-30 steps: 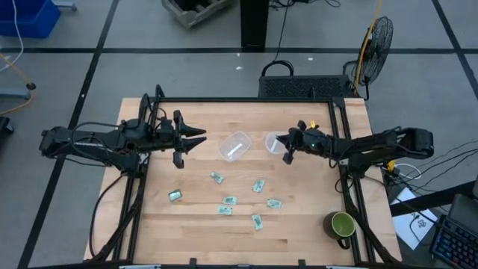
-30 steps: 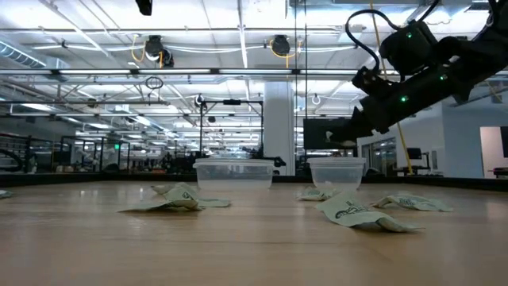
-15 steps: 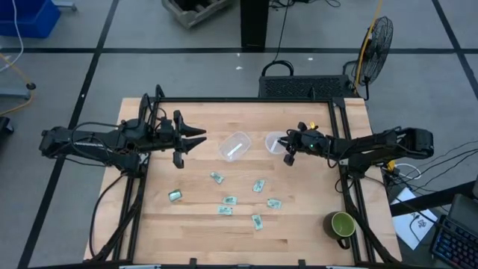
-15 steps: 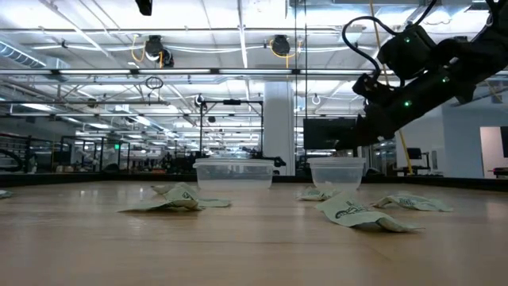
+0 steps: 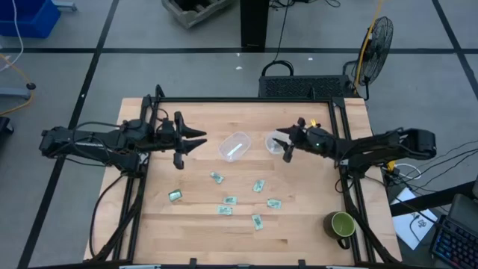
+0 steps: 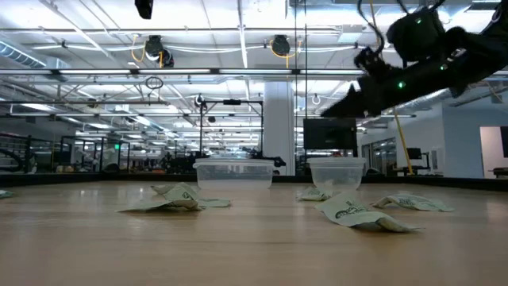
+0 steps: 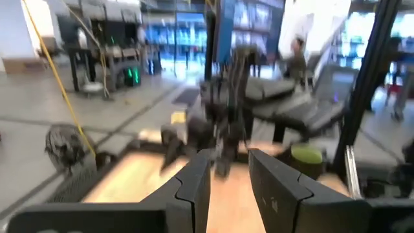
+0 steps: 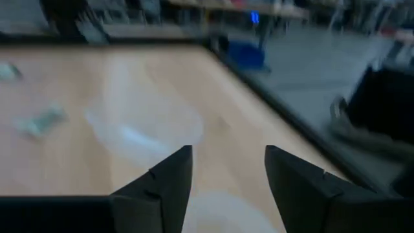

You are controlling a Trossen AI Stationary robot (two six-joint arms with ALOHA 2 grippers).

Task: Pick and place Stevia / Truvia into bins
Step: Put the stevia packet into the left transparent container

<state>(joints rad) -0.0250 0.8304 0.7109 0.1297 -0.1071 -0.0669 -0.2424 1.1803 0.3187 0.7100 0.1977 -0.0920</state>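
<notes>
Our right gripper (image 5: 284, 143) hangs with its fingers partly open and empty, right over the rim of the right-hand cup (image 5: 274, 142), well above the table as the low view shows. Our left gripper (image 5: 196, 140) waits on the far side of the left-hand cup (image 5: 234, 146) from it, its fingers also parted and holding nothing. We judge that we are between picks, so the next sachet calls for us to swing the right gripper away from the cup toward the loose sachets, come down flat over one alone, and pinch it by a long edge so the thin paper does not slide or fold away. The nearest Stevia sachet (image 5: 259, 185) lies on the open wood on the near side of the right-hand cup, with others (image 5: 227, 202) scattered beyond it, and one (image 5: 175, 195) well apart toward the left arm's side. The left-hand cup shows a pale strip inside, likely a sachet; what the right-hand cup holds we cannot tell, since the gripper covers part of it.
</notes>
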